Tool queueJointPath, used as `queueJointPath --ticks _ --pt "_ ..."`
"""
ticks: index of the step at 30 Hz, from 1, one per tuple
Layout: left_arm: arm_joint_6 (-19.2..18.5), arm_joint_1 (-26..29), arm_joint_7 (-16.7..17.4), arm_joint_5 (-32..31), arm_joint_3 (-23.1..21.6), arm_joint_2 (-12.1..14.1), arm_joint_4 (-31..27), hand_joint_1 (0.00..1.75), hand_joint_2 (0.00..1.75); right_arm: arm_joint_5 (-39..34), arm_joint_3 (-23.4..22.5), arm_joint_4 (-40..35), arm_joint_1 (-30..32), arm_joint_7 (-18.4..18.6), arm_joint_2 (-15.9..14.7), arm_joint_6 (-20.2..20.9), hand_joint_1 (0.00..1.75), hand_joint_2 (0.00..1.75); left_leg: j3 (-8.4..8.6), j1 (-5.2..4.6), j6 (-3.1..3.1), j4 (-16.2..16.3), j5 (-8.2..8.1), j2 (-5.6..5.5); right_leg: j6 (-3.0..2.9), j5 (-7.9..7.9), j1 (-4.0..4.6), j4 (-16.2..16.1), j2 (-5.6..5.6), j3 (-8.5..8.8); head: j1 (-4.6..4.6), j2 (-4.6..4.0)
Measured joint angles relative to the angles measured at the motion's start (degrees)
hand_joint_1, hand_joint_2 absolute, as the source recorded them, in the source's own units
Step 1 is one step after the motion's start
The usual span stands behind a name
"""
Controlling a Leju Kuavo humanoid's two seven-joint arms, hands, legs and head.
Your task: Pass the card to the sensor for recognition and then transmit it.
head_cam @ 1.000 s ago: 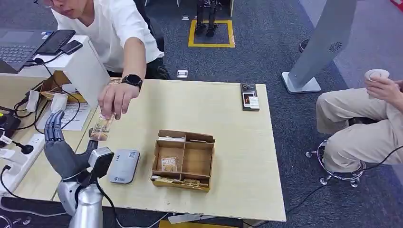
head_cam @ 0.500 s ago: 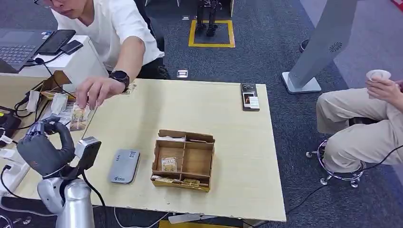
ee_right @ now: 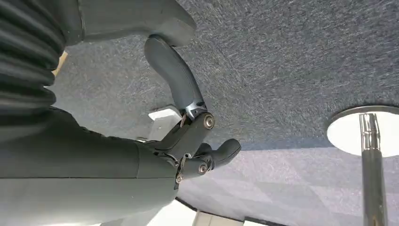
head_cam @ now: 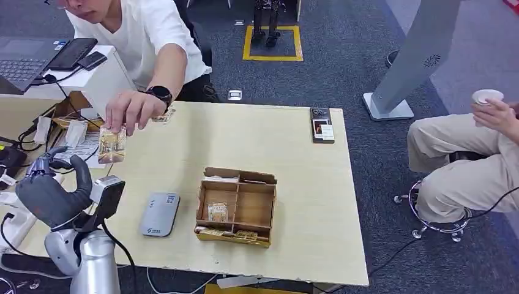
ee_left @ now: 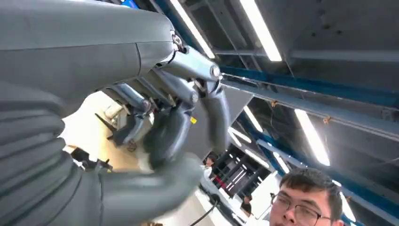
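Here the small tan picture card (head_cam: pixel 112 145) hangs from the fingers of a person's hand (head_cam: pixel 126 112), held upright above the left end of the light wooden surface (head_cam: pixel 294 184), just beyond the robot's left hand (head_cam: pixel 48 195). The left hand sits raised at the surface's left edge, dark grey fingers (ee_left: pixel 169 134) partly bent and opening from the thick thumb, holding nothing; the card is apart from it. The flat grey rounded sensor box (head_cam: pixel 160 214) lies on the surface just right of the left arm. Beside it sits a brown cardboard tray with compartments (head_cam: pixel 236 206), a small card lying in one near-left compartment. A dark phone (head_cam: pixel 322 125) lies at the far edge. The right hand (ee_right: pixel 193 136) hangs over grey carpet, fingers loosely bent, holding nothing. A seated person in beige trousers (head_cam: pixel 456 162) holds a white cup (head_cam: pixel 485 96) off to the right.
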Motion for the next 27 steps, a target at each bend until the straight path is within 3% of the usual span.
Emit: queueJointPath --ticks 18,22,27 --pt "0.0 0.1 3.7 -4.2 0.0 0.0 -1.0 0.00 1.75 0.3 0.0 0.1 -0.2 -0.6 0.0 0.0 0.00 1.75 0.00 0.00 0.00 0.0 0.00 0.00 0.00 0.00 0.00 0.0 0.00 0.00 0.02 0.00" --pt "0.0 0.1 3.5 -3.6 0.0 0.0 -1.1 0.00 1.75 0.3 0.0 0.2 -0.2 -0.7 -0.1 0.0 0.00 1.75 0.00 0.00 0.00 0.0 0.00 0.00 0.00 0.00 0.00 0.0 0.00 0.00 0.00 0.00" --pt "0.0 0.1 0.2 1.6 0.0 0.0 -2.2 0.00 1.75 0.0 0.0 0.3 -0.2 -1.0 -0.2 0.0 0.00 1.75 0.00 0.00 0.00 0.0 0.00 0.00 0.00 0.00 0.00 0.0 0.00 0.00 0.00 0.00"
